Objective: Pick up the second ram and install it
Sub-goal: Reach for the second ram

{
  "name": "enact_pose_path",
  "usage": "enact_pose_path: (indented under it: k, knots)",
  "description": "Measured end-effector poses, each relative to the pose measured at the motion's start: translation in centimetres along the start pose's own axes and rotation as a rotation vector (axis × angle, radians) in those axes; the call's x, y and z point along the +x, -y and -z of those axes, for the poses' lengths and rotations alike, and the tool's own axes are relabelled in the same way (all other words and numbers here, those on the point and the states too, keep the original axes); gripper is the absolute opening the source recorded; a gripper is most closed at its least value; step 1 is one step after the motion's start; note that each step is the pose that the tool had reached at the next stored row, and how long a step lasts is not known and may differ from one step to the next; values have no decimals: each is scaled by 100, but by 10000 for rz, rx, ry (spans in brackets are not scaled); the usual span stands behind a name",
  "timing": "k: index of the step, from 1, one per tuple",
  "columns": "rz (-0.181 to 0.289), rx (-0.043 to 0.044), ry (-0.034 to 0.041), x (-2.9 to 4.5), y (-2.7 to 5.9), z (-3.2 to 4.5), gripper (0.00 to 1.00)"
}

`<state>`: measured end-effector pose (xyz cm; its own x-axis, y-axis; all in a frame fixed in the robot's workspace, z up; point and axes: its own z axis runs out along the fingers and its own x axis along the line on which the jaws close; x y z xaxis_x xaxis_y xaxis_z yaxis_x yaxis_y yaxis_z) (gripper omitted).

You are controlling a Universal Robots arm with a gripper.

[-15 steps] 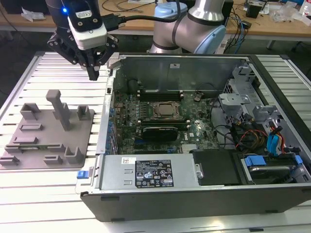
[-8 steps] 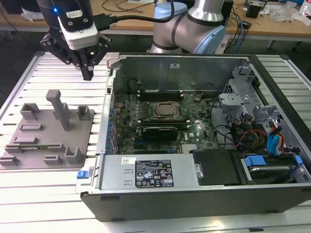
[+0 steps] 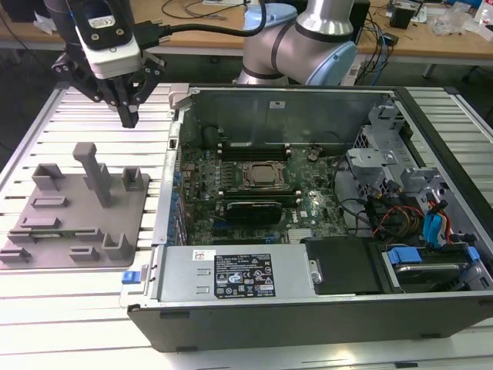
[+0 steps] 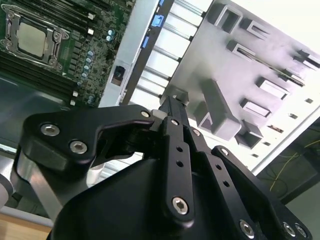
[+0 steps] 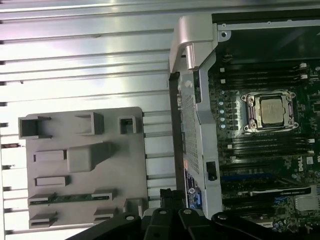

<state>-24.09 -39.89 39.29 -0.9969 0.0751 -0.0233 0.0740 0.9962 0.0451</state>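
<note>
The black two-fingered tool point(image 3: 129, 116) hung above the ribbed aluminium worktop point(image 3: 69, 308), its fingers drawn together to a point with nothing between them. In the exterior view it stood over the slats just past the far edge of the grey plastic fixture plate point(image 3: 77, 202), between that plate and the rear corner of the open grey-and-black computer case point(image 3: 308, 324). The second ram point(image 3: 71, 233), a long, thin green circuit-board stick, stood on its long edge in slotted brackets on the near part of the fixture plate, towards the exterior view's left, well apart from the tool and untouched by it. The plate's tall grey upright post point(image 3: 96, 173) stood between the tool and the stick. In the first wrist view the second ram point(image 5: 70, 196) showed as a narrow green strip cradled at both ends by grey brackets on the fixture plate point(image 5: 125, 165), with the tool point(image 5: 169, 194) just off the plate's edge. In the second wrist view the tool point(image 4: 173, 100) pointed at the worktop beside the plate point(image 4: 200, 65), and the stick point(image 4: 265, 62) lay beyond the post. Inside the case the green motherboard point(image 3: 308, 204) lay flat, its square metal processor socket point(image 3: 262, 176) between rows of long black slots.
</note>
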Motion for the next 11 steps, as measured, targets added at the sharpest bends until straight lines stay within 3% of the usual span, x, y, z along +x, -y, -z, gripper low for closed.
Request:
enact_pose_path:
  k: [5,11]
  knots:
    - [-2,0,0,140,10,0,8]
    - [0,0,0,452,37,-50,8]
